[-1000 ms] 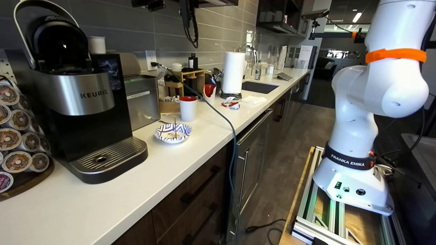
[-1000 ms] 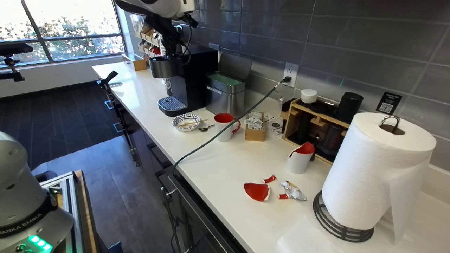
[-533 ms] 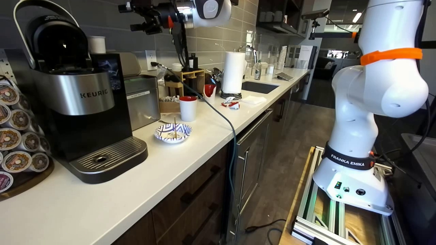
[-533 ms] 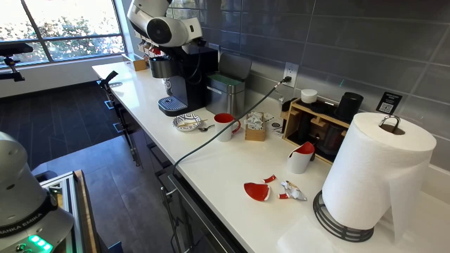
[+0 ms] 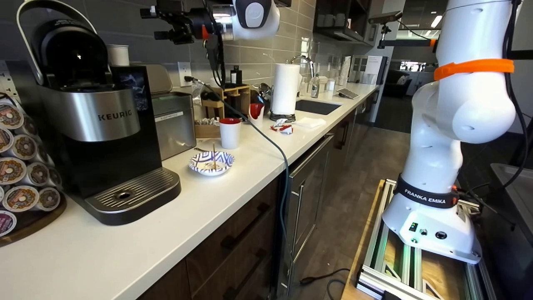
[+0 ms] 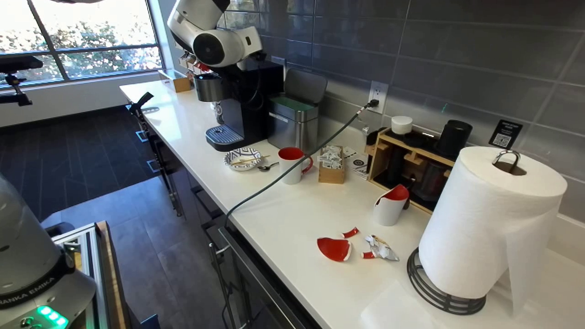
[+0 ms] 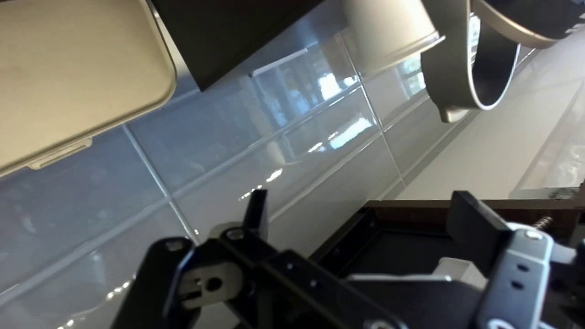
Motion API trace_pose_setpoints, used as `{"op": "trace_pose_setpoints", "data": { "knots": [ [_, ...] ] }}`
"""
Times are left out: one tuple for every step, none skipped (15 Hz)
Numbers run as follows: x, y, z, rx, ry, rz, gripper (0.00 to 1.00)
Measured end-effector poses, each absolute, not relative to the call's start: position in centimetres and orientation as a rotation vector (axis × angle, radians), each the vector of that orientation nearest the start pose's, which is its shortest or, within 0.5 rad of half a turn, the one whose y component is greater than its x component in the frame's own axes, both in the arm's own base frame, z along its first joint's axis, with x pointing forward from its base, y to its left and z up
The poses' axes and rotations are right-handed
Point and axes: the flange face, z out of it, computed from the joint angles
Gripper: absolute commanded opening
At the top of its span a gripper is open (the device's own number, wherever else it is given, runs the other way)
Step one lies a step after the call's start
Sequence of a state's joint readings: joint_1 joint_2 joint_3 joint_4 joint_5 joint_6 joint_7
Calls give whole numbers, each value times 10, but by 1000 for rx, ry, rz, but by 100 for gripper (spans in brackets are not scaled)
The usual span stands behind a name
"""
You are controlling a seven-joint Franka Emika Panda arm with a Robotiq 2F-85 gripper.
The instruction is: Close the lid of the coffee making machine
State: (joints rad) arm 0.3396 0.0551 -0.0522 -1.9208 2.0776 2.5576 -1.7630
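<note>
The coffee making machine [image 5: 91,116] stands on the counter, also in an exterior view [image 6: 263,105]. Its lid [image 5: 75,52] is raised, with the silver handle arc standing up. In the other exterior picture the arm hides the lid. In the wrist view the handle [image 7: 450,68] shows at the upper right and the machine's dark side [image 7: 219,36] at the top. My gripper [image 5: 153,24] is open and empty, in the air at about lid height, to the right of the lid and apart from it. The open fingers also show in the wrist view [image 7: 361,210].
A white paper cup [image 5: 118,55] stands on the machine's top. A metal canister with raised lid [image 5: 175,121] stands beside the machine. A pod rack [image 5: 25,166] is on its other side. A bowl [image 5: 211,162], a mug [image 5: 230,133] and a cable [image 5: 250,118] lie nearby.
My gripper has come down from the upper edge of an exterior view to about lid height, then shifted slightly. The lid has not moved.
</note>
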Motion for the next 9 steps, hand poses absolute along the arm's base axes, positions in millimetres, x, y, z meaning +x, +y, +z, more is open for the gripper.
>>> {"op": "trace_pose_setpoints", "data": {
  "knots": [
    [589,165,512,-1822,-347,-1412,100],
    [589,169,517,-1802,-366,-1416,100],
    [591,175,521,-1782,-387,-1419,100],
    [592,181,523,-1761,-409,-1419,100],
    [594,187,524,-1740,-430,-1417,100],
    [596,193,524,-1721,-452,-1415,100],
    [598,198,524,-1705,-472,-1416,100],
    [601,203,523,-1694,-491,-1421,100],
    [603,207,522,-1689,-507,-1426,100]
  ]
}}
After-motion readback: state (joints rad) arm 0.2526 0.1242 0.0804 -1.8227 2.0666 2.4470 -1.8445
